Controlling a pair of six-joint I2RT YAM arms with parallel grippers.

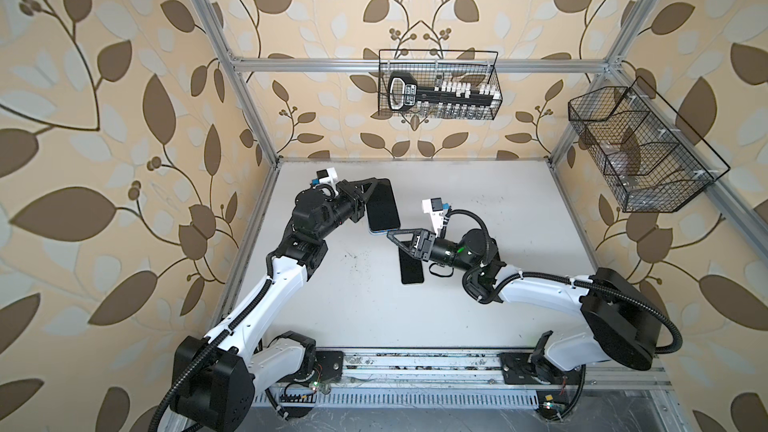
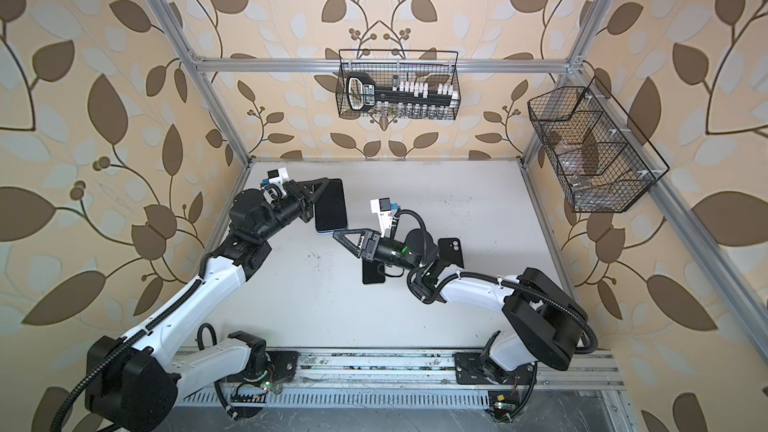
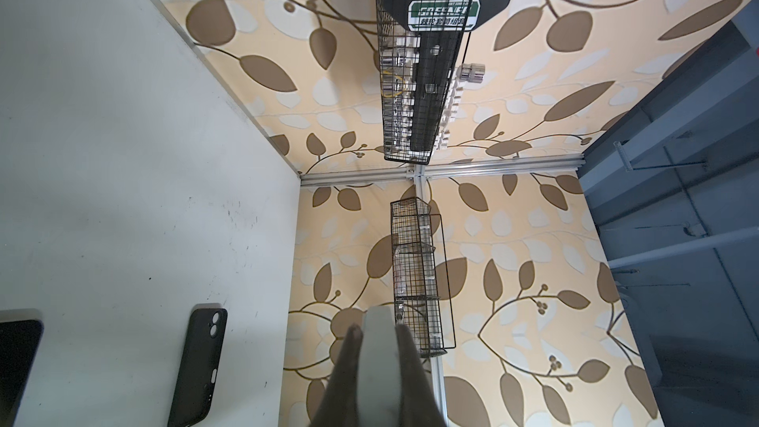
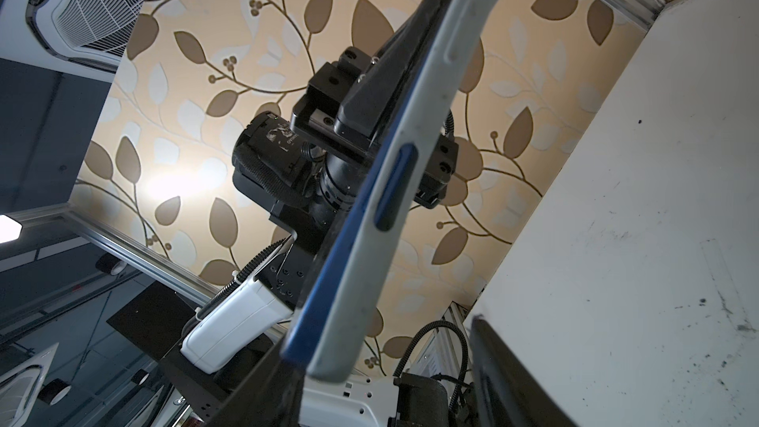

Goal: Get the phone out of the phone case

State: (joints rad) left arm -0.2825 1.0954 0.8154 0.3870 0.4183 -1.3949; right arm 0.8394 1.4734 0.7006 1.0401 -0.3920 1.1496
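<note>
A blue phone (image 1: pixel 382 205) with a dark screen, in a pale grey phone case (image 4: pixel 369 281), hangs above the table in both top views. My left gripper (image 1: pixel 371 192) is shut on one long edge of it, and the left wrist view shows the case's edge (image 3: pixel 378 359) pinched between the fingers. At the phone's near end my right gripper (image 1: pixel 395 239) stands open. In the right wrist view the end of the phone lies between its jaws (image 4: pixel 382 342). One finger is close by the blue side and the other is well apart.
A second black phone (image 1: pixel 411 274) lies on the white table (image 1: pixel 498 209) under my right gripper. An empty black case (image 2: pixel 451 251) lies by my right arm. A wire basket with a socket set (image 1: pixel 438 85) hangs on the back wall, another basket (image 1: pixel 640 151) on the right wall.
</note>
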